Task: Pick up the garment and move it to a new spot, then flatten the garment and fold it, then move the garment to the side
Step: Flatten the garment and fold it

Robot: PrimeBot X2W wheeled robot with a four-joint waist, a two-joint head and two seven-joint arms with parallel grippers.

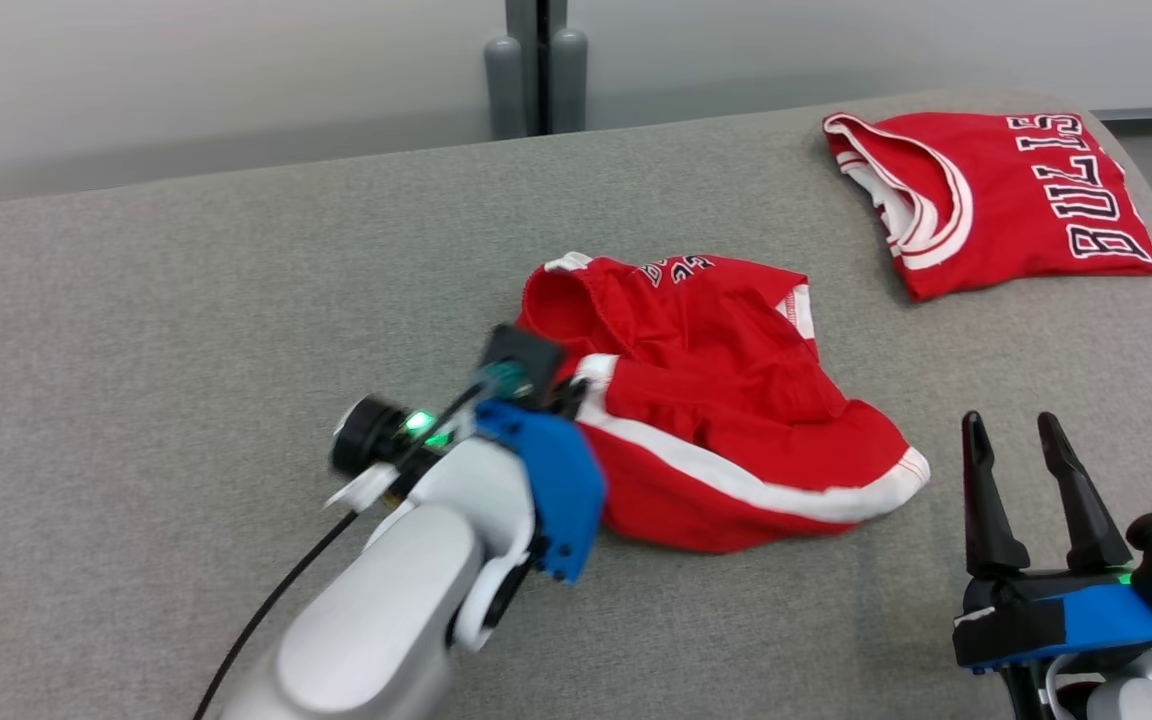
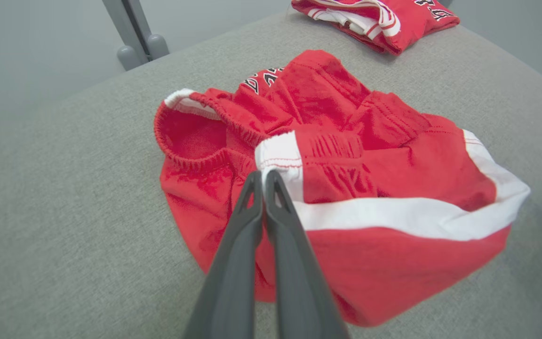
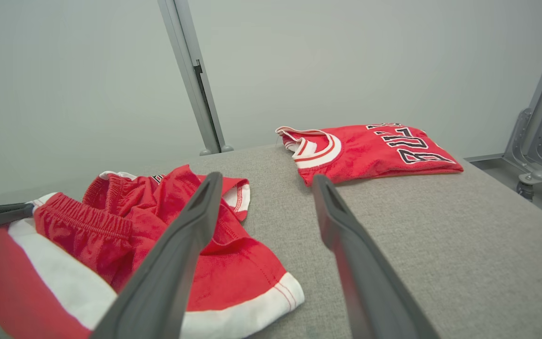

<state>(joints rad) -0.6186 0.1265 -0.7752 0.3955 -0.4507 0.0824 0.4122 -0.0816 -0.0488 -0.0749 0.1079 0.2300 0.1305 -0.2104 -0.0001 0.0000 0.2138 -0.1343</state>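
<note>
Shorts (image 1: 736, 430) lie crumpled mid-bench (image 1: 186, 300), a little right of centre.

Risk, my judgement: the bite looks thin, taken at the very tips. On the lift the edge could slip free. I might also raise one layer only, so the heap hangs twisted and is harder to flatten. A long carry toward the far right could foul the folded jersey (image 1: 996, 200).

Left jaws are pressed together, pinching the white waistband edge on the shorts' left side. Right jaws are spread wide and empty, near right of the shorts, clear of the cloth.
</note>
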